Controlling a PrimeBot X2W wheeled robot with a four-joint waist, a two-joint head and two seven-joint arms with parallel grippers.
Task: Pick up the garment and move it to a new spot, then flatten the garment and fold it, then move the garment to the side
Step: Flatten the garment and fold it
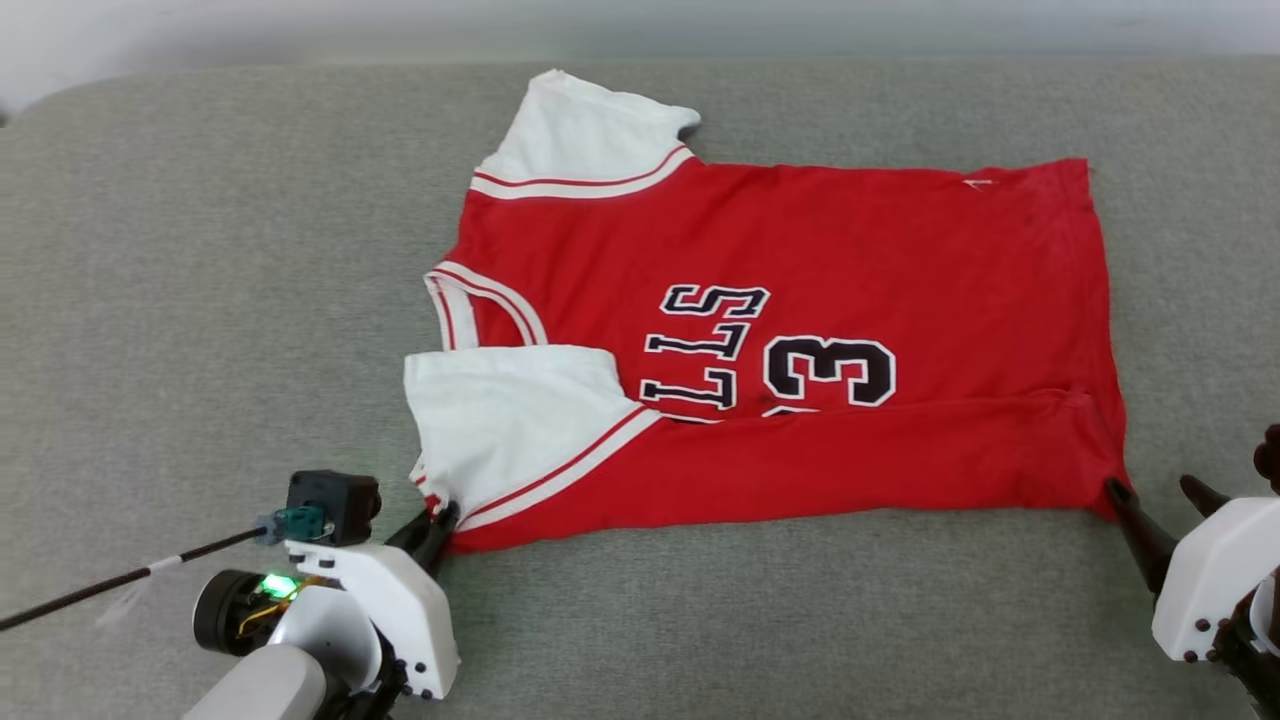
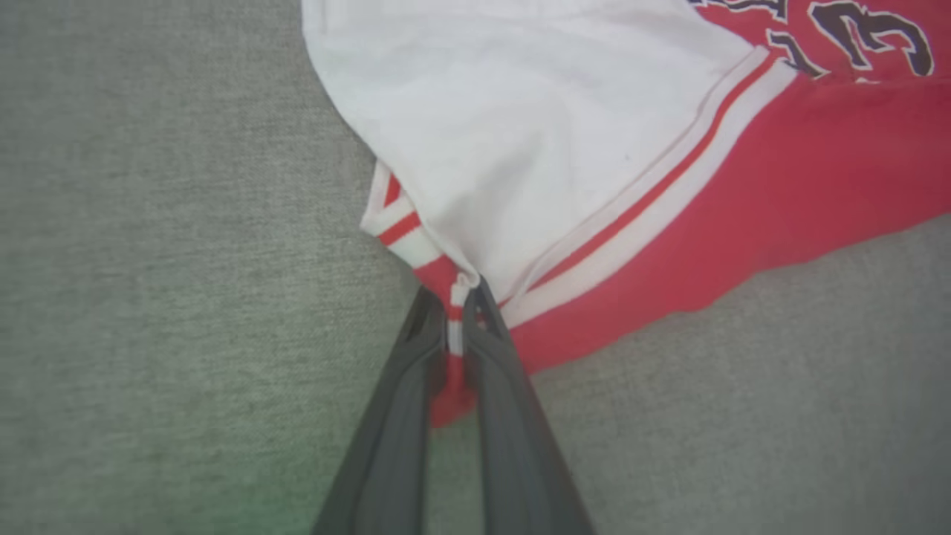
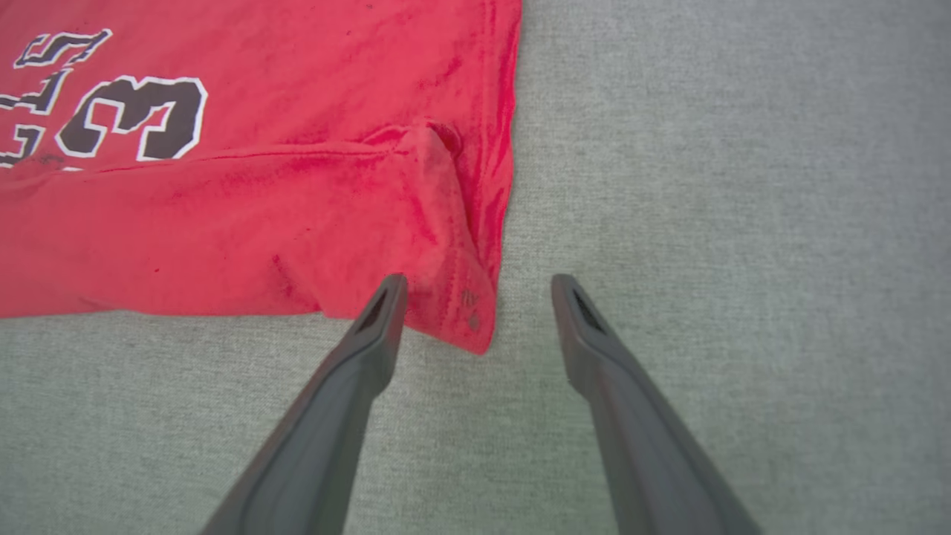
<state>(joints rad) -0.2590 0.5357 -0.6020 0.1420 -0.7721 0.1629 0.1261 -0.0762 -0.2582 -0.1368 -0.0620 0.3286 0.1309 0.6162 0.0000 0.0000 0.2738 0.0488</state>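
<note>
The garment point(image 1: 800, 300), a red jersey with white short sleeves and black-white lettering, lies spread on the grey cloth surface, its near long edge folded over onto the chest. My left gripper point(image 1: 440, 520) sits at the garment's near left corner by the folded white sleeve point(image 2: 520, 119); in the left wrist view its fingers are shut on the striped sleeve trim point(image 2: 455, 327). My right gripper point(image 1: 1155, 500) is at the garment's near right hem corner point(image 3: 464, 312); its fingers stand open, with the corner lying between them, untouched by the right finger.
The grey fabric surface point(image 1: 200, 300) runs wide to the left, right and front of the garment. A black cable point(image 1: 120, 580) runs off my left wrist toward the lower left. A pale wall edge lies along the far side.
</note>
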